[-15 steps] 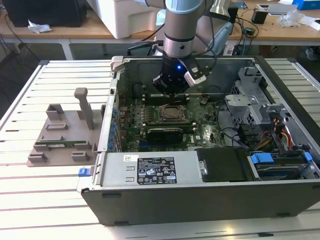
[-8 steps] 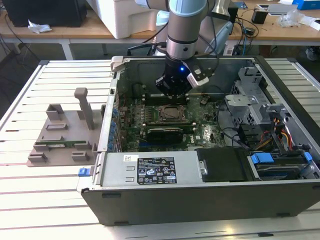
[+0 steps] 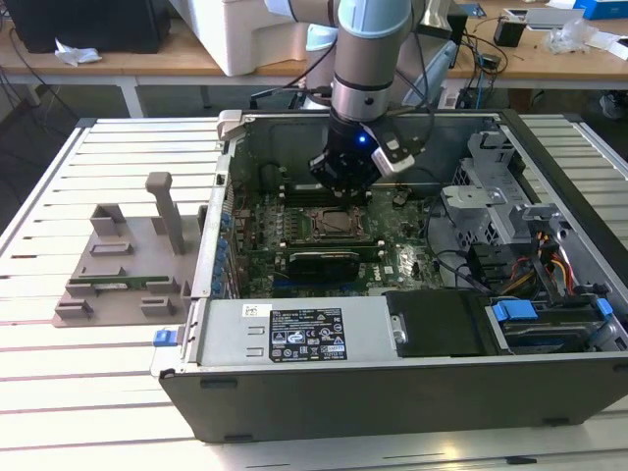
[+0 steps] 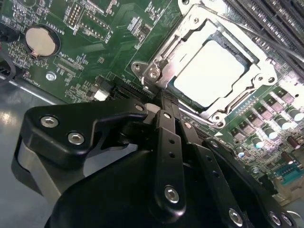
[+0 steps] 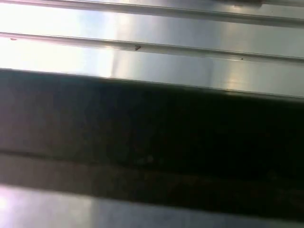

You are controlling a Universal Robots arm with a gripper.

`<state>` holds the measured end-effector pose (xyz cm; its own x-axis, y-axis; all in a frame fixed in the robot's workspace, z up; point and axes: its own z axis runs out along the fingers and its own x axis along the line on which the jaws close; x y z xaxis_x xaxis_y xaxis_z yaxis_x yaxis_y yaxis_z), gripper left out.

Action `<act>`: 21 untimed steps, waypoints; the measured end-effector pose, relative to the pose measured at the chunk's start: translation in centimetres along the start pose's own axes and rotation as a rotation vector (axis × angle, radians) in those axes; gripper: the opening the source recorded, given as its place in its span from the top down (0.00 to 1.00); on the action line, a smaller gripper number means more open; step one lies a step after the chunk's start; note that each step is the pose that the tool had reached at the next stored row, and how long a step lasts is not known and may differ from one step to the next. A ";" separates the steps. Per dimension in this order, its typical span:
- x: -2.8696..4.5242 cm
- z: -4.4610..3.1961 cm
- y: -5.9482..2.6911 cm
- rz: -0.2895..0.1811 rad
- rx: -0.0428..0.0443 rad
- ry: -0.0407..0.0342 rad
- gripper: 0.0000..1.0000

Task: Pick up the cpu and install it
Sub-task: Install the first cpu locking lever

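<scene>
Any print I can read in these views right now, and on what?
None legible.
White label on the grey box at the case front: text too small.
Motherboard markings in the second wrist view: too blurred.
Cpu top: no print visible.

An open computer case point(image 3: 412, 392) stands beside a grey tray point(image 3: 118, 275).

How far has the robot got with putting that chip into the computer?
The cpu already lies flat inside the metal socket frame on the green motherboard, so placing looks done. The gripper hangs just beside the socket with nothing between its fingers. The frame's opening leaves the chip's top bare; whether it is latched I cannot tell.
</scene>
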<state>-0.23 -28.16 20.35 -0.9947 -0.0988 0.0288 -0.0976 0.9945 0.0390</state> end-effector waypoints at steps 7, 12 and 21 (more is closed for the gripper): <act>-0.23 0.19 -0.09 0.000 0.0001 0.0003 0.89; -0.39 0.24 0.18 0.000 0.0001 -0.0001 0.89; -0.35 -1.05 0.31 0.002 0.0823 0.0062 0.89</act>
<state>0.13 -27.85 21.40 -0.9947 -0.0966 0.0349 -0.0980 0.9942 -0.0433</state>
